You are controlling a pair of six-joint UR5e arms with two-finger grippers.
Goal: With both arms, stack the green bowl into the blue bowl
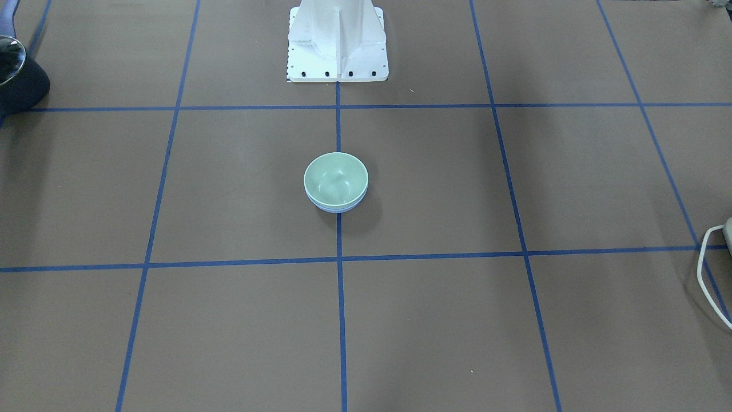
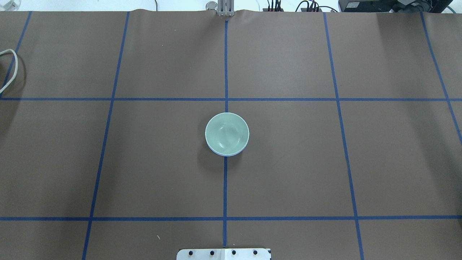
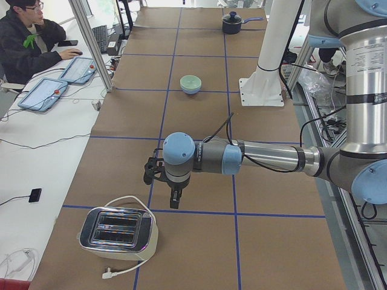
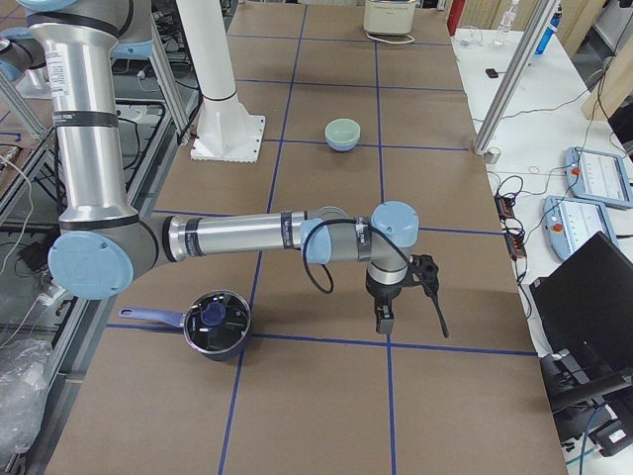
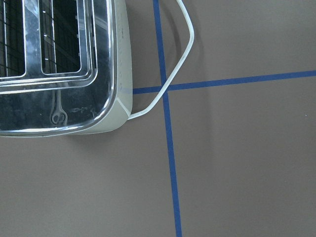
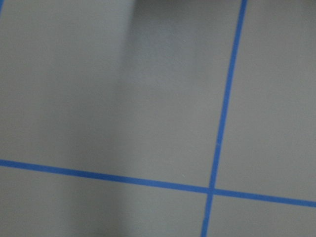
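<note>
The green bowl [image 1: 335,178] sits nested inside the blue bowl [image 1: 337,209] at the table's centre, on the middle tape line. Only a thin blue rim shows under it. The stack also shows in the overhead view, green bowl [image 2: 227,133] and blue rim [image 2: 225,154], and small in both side views [image 3: 190,82] [image 4: 343,130]. No gripper touches it. My left gripper [image 3: 162,187] hangs over the table end near the toaster. My right gripper [image 4: 408,315] hangs over the opposite end near the pot. I cannot tell whether either is open or shut.
A chrome toaster [image 3: 118,235] with a white cord [image 5: 175,74] stands at the left arm's end. A dark pot with a lid [image 4: 213,325] stands at the right arm's end. The white base mount [image 1: 337,46] stands behind the bowls. An operator [image 3: 27,42] sits beside the table.
</note>
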